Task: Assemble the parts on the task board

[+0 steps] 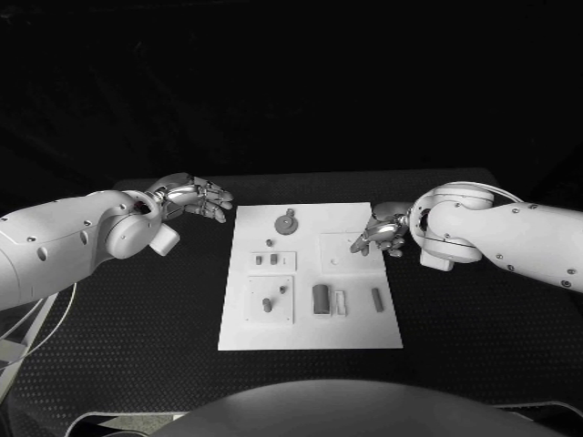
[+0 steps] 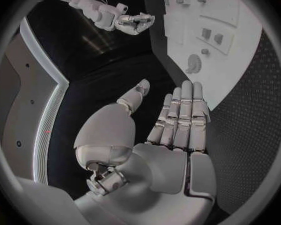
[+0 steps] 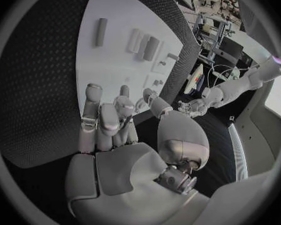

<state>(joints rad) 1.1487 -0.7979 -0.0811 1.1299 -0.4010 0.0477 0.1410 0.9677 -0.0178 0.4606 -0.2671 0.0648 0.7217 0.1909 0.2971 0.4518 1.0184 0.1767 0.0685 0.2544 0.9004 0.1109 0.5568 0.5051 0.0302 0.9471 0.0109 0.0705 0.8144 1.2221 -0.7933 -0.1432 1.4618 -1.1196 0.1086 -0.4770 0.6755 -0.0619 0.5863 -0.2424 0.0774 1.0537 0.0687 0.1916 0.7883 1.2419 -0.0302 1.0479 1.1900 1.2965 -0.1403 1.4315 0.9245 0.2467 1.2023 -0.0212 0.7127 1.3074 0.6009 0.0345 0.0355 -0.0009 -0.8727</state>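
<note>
The white task board [image 1: 311, 328] lies in the middle of the black table. On it are a round gear-like part [image 1: 286, 223], a dark cylinder [image 1: 321, 299], a short grey bar [image 1: 378, 299] and several small pegs. My right hand [image 1: 381, 235] hovers over the board's right edge by a square recess [image 1: 339, 255], fingers curled downward. Its fingertips [image 3: 125, 110] sit close to the thumb, and I cannot tell whether a part is between them. My left hand [image 1: 197, 198] hangs off the board's far left corner, its fingers [image 2: 181, 115] straight and holding nothing.
Black table [image 1: 134, 309] surrounds the board on all sides. The left wrist view also shows the board [image 2: 240, 45], the gear-like part [image 2: 193, 63] and my right hand [image 2: 135, 22]. My left hand [image 3: 193, 106] appears small in the right wrist view.
</note>
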